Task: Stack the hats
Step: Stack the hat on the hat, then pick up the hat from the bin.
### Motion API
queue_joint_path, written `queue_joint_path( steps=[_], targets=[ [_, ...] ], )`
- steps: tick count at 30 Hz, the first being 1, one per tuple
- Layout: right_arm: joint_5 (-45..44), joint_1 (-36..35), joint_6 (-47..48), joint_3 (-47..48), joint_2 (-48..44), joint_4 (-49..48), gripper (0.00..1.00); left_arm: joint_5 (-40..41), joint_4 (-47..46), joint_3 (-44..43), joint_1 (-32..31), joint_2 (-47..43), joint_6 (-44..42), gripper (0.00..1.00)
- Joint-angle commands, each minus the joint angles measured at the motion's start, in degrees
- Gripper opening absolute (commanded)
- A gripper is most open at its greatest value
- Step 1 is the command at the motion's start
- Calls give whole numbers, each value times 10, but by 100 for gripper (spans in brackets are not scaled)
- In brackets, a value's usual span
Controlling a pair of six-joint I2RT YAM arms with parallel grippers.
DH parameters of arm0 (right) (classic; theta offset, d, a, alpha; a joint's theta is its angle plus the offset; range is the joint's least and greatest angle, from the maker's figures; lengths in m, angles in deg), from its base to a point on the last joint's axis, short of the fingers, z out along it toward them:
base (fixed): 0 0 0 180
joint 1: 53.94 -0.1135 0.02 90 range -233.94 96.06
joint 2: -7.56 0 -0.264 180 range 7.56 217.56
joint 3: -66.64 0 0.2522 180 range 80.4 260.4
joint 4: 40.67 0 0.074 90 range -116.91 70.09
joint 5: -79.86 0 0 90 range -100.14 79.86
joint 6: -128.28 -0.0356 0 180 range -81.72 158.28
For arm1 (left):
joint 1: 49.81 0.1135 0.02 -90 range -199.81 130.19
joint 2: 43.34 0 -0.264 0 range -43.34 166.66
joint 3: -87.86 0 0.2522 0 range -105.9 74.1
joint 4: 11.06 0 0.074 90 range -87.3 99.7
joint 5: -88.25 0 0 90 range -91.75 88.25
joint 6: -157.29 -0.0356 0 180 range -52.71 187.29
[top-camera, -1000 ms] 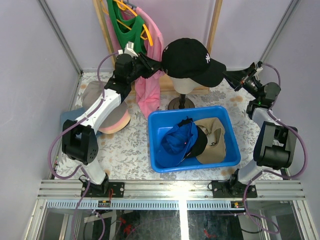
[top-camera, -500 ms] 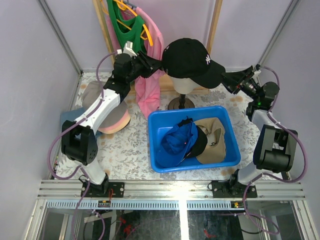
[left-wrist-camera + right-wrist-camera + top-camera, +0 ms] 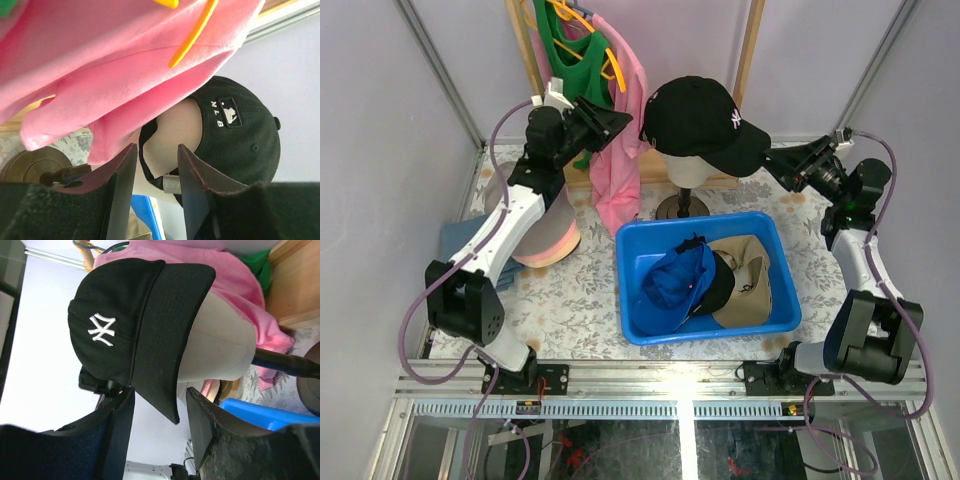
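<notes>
The black cap [image 3: 125, 315] is wearing a white interlocked "NY" logo [image 3: 102, 330] on its front, and a small patch [image 3: 226, 111] on its back is reading "MLB".

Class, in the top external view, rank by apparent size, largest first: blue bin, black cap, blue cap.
1. blue bin
2. black cap
3. blue cap
The black cap sits higher, nearer the camera, so its lead is unsure.
</notes>
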Motion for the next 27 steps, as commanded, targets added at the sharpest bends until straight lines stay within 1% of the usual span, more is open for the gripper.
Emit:
queue_joint_path(
  steps=[1, 5, 8, 13, 18, 21, 24, 27],
  targets=[
    [-36, 7, 123, 30, -56, 145, 53, 51, 9, 33, 13, -51, -4, 38],
    [-66, 7, 199, 37, -96, 260, 55, 93, 23, 66, 17, -85, -5, 38],
    [-84, 7, 237, 34, -128, 311, 56, 117, 20, 94, 17, -108, -7, 38],
    [-132, 7, 317, 30, -180, 421, 57, 121, 25, 121, 17, -135, -19, 38],
    [-163, 3, 364, 4, -219, 491, 57, 136, 35, 160, 9, -179, -51, 38],
    [-191, -12, 406, 9, -231, 537, 57, 151, 33, 192, 7, -207, -67, 38],
    [-240, -38, 464, 26, -241, 620, 57, 155, 11, 228, -1, -228, -65, 37],
    [-284, -54, 509, 20, -251, 680, 57, 162, -3, 261, -14, -242, -61, 36]
  ],
)
